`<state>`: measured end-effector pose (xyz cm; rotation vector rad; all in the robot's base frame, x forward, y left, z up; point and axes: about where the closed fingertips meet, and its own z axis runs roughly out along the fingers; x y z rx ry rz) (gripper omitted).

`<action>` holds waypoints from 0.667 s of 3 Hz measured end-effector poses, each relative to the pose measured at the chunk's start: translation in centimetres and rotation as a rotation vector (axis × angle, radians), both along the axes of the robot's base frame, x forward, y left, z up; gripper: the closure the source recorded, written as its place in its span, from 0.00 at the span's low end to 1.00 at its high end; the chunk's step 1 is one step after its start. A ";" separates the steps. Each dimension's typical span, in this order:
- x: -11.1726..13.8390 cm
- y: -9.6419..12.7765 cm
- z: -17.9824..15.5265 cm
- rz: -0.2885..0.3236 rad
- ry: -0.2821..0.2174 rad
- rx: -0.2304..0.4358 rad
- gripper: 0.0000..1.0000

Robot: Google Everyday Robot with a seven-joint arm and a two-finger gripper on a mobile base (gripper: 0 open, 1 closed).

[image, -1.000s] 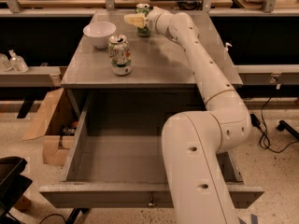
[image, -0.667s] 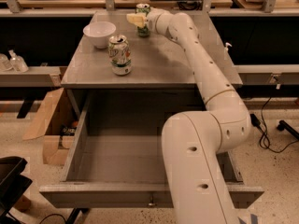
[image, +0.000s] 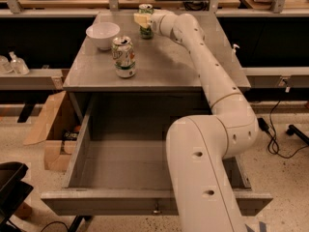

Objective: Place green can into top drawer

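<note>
The green can (image: 145,31) stands upright at the back of the grey cabinet top (image: 164,66), dark green with a silver rim. My gripper (image: 141,20) is at the can, level with its middle and overlapping it in view, at the end of my long white arm (image: 212,76) stretched over the cabinet's right side. The top drawer (image: 116,203) is pulled wide open below the cabinet top, with a small knob (image: 155,210) on its front panel. Its inside shows no objects. My arm's base hides the drawer's right part.
A white-and-green can (image: 124,57) stands at the cabinet top's front left, and a white bowl (image: 102,34) behind it. A cardboard box (image: 48,129) sits on the floor at the left. Small bottles (image: 14,63) stand on the left shelf. Cables (image: 277,139) lie at the right.
My gripper has shifted very slightly at the green can. The can has shifted slightly left; the bowl and drawer have not moved.
</note>
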<state>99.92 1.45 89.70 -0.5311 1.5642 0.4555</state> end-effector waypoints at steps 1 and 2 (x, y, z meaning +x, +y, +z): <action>0.0 0.3 -0.2 0.003 0.002 0.000 1.00; -0.1 0.4 -0.2 0.007 0.003 -0.002 1.00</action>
